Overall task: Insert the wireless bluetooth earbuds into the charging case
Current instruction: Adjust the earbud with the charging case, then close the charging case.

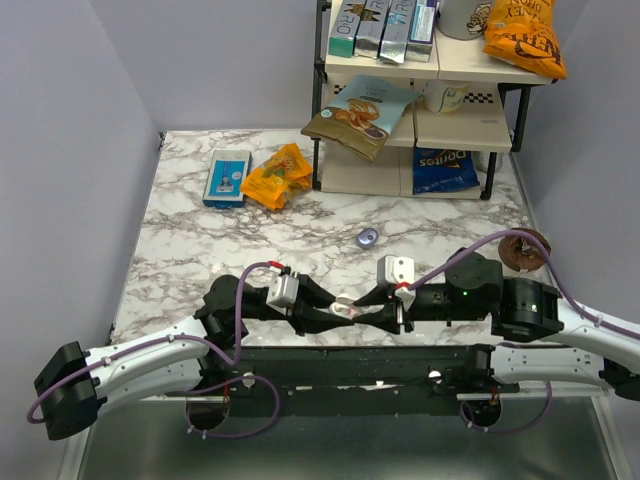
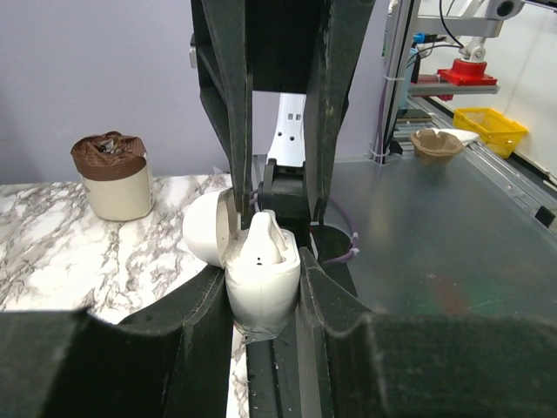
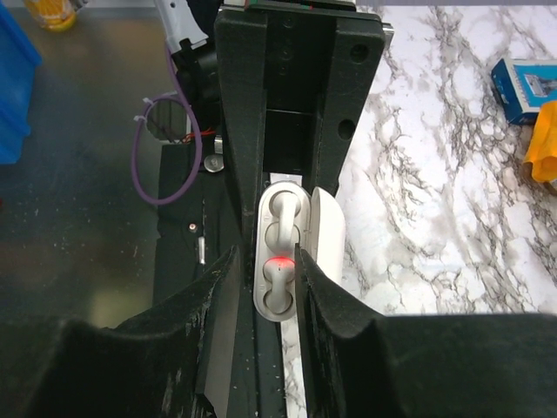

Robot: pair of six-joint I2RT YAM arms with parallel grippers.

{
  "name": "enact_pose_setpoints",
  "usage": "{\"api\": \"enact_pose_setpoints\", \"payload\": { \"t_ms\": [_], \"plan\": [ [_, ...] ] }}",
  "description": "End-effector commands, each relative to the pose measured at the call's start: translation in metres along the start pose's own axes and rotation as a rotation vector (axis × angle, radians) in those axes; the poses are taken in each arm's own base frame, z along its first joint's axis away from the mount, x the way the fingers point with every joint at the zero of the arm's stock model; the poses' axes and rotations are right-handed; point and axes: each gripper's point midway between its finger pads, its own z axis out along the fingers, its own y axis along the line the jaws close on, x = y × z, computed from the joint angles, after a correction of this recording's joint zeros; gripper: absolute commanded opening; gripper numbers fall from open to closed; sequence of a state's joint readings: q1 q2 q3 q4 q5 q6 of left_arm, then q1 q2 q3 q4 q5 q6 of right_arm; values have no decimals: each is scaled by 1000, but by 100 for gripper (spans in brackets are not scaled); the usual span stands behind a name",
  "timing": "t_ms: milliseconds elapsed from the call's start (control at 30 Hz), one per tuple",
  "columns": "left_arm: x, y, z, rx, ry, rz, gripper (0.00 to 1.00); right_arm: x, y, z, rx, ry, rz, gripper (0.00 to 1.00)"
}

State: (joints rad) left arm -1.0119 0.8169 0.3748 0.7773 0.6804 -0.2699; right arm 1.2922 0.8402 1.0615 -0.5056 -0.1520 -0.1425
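While left pincer (image 2: 263, 277) clamps charging case (image 2: 261, 300) at table edge (image 1: 160, 305), right pincer (image 3: 266, 277) grip unclear

site: robotics lab cell, dressed up as a small shop corner. what you have here: plain lilac partition walls (image 1: 60, 120) boxing in a marble-patterned table (image 1: 440, 225); a shelf rack (image 1: 440, 72) stocked with crisp bags (image 1: 525, 35) and boxed goods (image 1: 385, 28); past the table edge, a bare metal bench (image 2: 435, 226), aluminium framing (image 2: 396, 78), a yellow bin (image 2: 490, 129) and a red fixture (image 2: 467, 71) on a further stand.
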Motion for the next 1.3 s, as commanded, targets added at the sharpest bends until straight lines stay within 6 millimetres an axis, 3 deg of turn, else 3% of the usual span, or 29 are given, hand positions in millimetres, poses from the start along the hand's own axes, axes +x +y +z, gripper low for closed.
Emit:
{"api": "enact_pose_setpoints", "payload": {
  "t_ms": [0, 100, 233, 367, 500, 633, 733, 967, 1133, 1267],
  "plan": [
    [-16, -9, 1, 40, -55, 62, 0, -25, -17, -18, 106, -89, 3, 37],
    [-16, -9, 1, 42, -52, 58, 0, -22, -21, -15, 128, -73, 11, 25],
    [-16, -9, 2, 46, -53, 58, 0, -19, -17, -10, 102, -64, 12, 18],
    [-17, -9, 2, 44, -53, 59, 0, -24, -23, -13, 135, -86, 16, 20],
    [-16, -8, 1, 39, -51, 58, 0, -29, -40, -24, 246, -124, 36, 31],
    [-15, -2, -1, -1, -49, 67, 0, -34, -28, -29, 179, -140, 22, 33],
    [-17, 2, -3, -37, -59, 76, 0, -30, -9, -28, 71, -124, 16, 28],
    [-17, 8, -5, -77, -58, 78, 0, -16, 13, -24, -54, -65, 20, 24],
    [-19, 9, -4, -79, -60, 82, 0, -6, 14, -17, -61, -22, 30, 26],
    [-22, 7, -2, -62, -68, 84, 0, 1, 1, -10, 12, 10, 38, 28]
  ]
}}
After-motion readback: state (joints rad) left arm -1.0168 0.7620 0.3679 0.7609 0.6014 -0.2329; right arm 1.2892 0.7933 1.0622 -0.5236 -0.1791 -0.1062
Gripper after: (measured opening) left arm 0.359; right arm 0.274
